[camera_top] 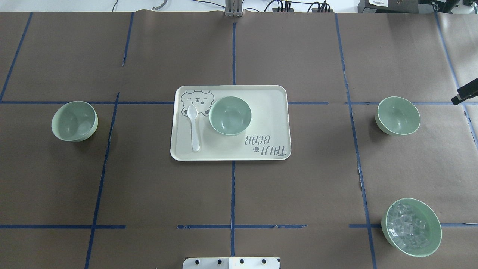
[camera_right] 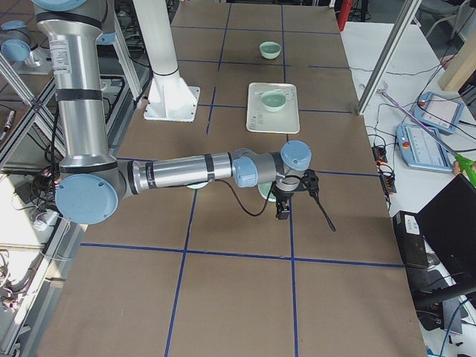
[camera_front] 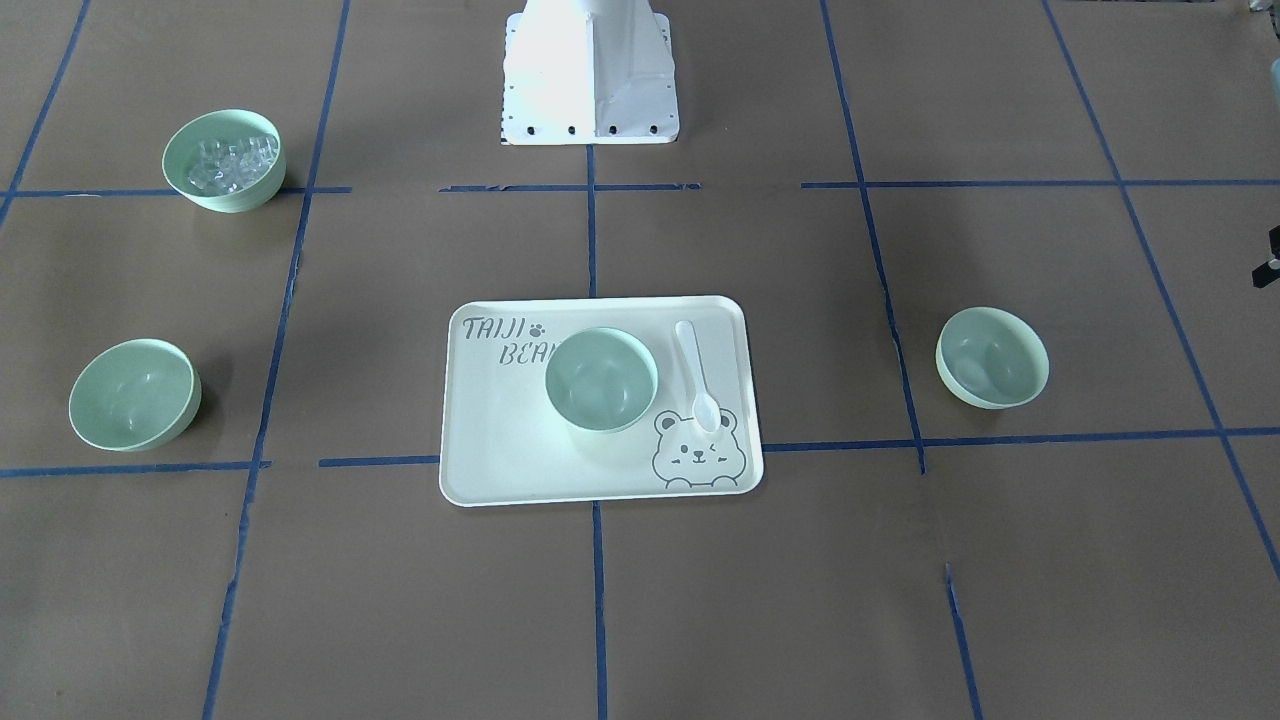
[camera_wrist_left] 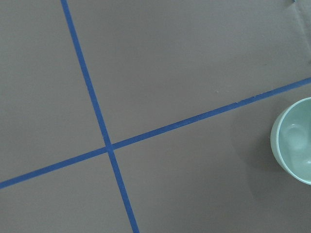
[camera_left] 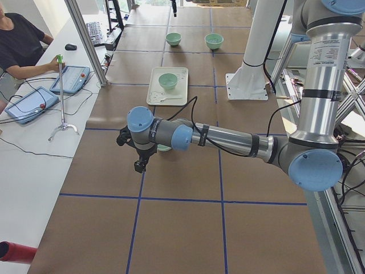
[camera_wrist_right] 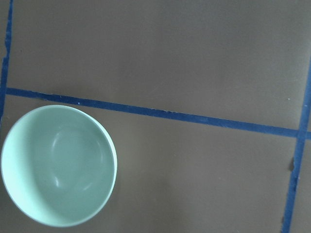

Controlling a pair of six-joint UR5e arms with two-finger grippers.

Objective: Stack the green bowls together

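Three plain green bowls stand apart. One is on the table's left, and its edge shows in the left wrist view. One stands on the bear tray. One is on the right and shows in the right wrist view. My left gripper hovers just past the left bowl, towards the table's end. My right gripper hovers just past the right bowl. I cannot tell whether either is open or shut. Neither wrist view shows fingers.
A green bowl of clear ice-like cubes stands near the robot's right. A white spoon lies on the tray beside the middle bowl. The robot's white base stands at the near middle edge. An operator sits at a side desk.
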